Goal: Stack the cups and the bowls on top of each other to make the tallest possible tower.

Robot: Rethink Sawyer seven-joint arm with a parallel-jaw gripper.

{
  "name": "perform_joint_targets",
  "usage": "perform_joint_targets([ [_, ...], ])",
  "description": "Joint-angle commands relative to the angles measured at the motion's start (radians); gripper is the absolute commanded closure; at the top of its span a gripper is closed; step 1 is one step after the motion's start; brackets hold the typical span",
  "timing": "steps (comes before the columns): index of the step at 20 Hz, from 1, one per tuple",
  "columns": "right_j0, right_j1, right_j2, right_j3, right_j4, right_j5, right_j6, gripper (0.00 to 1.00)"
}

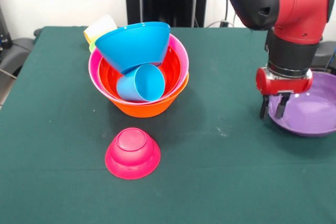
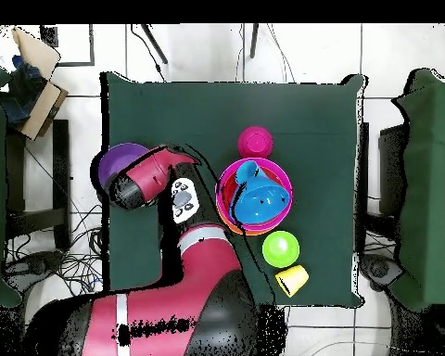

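Right of frame, the tool (image 1: 272, 107) hangs at the glossy purple plastic bowl's (image 1: 315, 109) near-left rim, fingers slightly parted, holding nothing. Centre, on the green table (image 1: 220, 182), the tower (image 1: 139, 72) holds a light blue tumbler (image 1: 142, 82) and a tilted blue bowl (image 1: 134, 43).

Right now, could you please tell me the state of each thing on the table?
Orange bowl: upright, tower base.
Pink bowl: nested in it.
Red-orange bowl: nested inside the pink.
Blue bowl: tipped, mouth up.
Light blue cup: on its side.
Magenta bowl: upside down.
Purple bowl: upright.
Yellow cup: on its side.
Green bowl: upright.
Gripper: open, empty, at the purple bowl's rim.
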Motion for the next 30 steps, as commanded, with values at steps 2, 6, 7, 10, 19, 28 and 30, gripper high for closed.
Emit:
perform_joint_targets([
  [2, 0.026, 0.053, -0.063, -0.079, -0.076, -0.048, 0.019, 1.00],
  [6, 0.026, 0.051, -0.067, -0.079, -0.059, -0.051, 0.010, 1.00],
  [7, 0.025, 0.041, -0.069, -0.070, -0.054, -0.051, 0.008, 1.00],
  [10, 0.023, 0.000, -0.072, -0.033, -0.039, -0.048, 0.003, 1.00],
  [19, -0.108, -0.389, 0.043, 0.180, 0.165, 0.192, -0.176, 1.00],
  [28, -0.227, -0.394, 0.159, -0.049, 0.231, 0.438, -0.355, 1.00],
  [30, -0.236, -0.338, 0.182, -0.162, 0.210, 0.480, -0.378, 1.00],
])
